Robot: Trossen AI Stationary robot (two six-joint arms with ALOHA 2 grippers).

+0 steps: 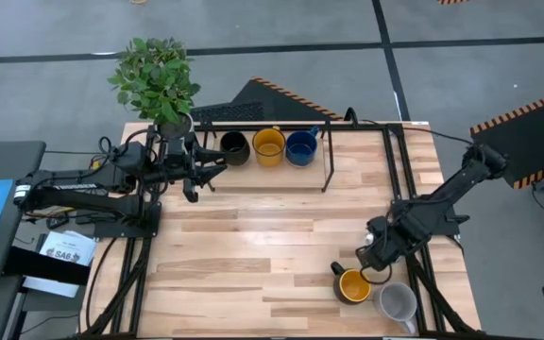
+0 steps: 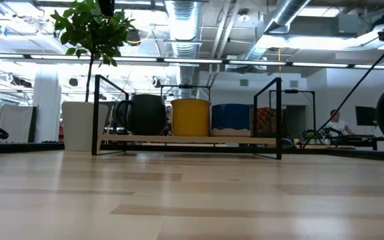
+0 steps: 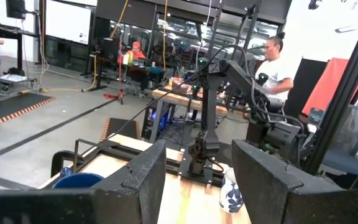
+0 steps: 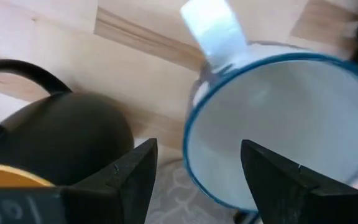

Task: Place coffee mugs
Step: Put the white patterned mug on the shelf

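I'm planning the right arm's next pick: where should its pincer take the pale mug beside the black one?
Probably the rim wall, from straight above, one finger inside and one outside. The pale mug stands upright, mouth open. The black yellow-lined mug crowds one side and the pale mug's handle juts out roughly opposite, so choose a stretch of rim between them.

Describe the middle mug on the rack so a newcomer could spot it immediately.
At the table's far edge stands a black wire rack beside a potted plant. Three mugs sit in it; the middle one, the yellow mug, stands between a black mug and a blue mug.
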